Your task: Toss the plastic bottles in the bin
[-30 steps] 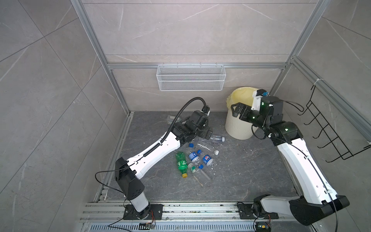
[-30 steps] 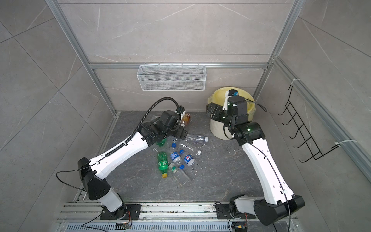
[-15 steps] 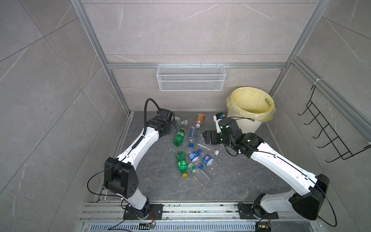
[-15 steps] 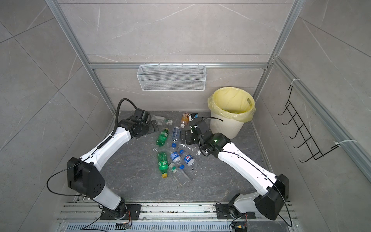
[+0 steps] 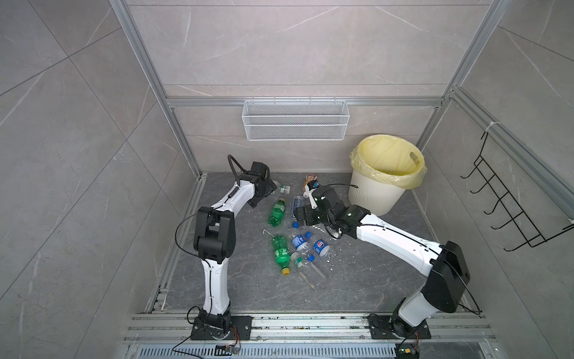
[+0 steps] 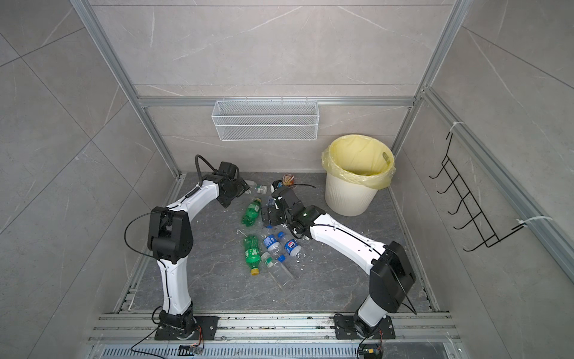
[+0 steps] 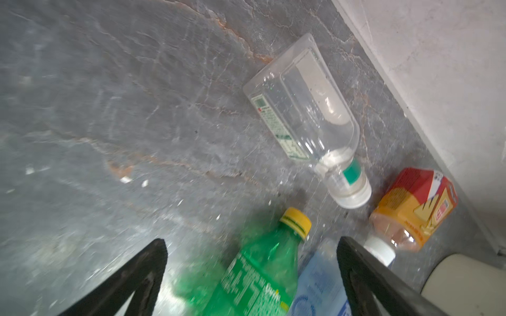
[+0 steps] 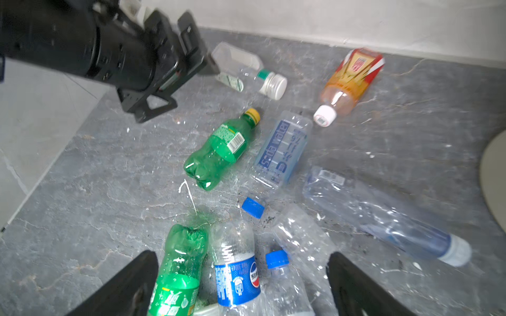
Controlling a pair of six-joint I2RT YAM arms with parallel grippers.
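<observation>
Grey stone floor (image 5: 357, 279) carries the scattered plastic bottles (image 5: 298, 245), all lying on their sides between the two arms. Farthest left, the left gripper (image 7: 252, 245) hangs low near the back wall, its fingers spread wide and holding nothing. Just beside it lies a clear square bottle (image 7: 301, 109) with a white cap. Next comes a green bottle (image 5: 277, 211) with its yellow cap toward the back wall, and nearer the front a second green bottle (image 5: 281, 250) with a pile of clear, blue-labelled bottles (image 5: 302, 242) against it. A pale blue soda bottle (image 8: 282, 147) lies beside the first green one. The right gripper (image 8: 242, 258) hovers over the middle of the pile with its fingers wide apart and empty. An orange-labelled bottle (image 8: 350, 76) lies close to the back wall. A long blue-tinted bottle (image 8: 383, 219) lies toward the bin side. The bin (image 5: 372, 192) stands upright in the back right corner, lined with a pale yellow bag, apart from all the bottles on the floor. A white wire basket (image 5: 295, 124) hangs on the back wall, and a black hook rack (image 5: 512, 217) on the right wall.
</observation>
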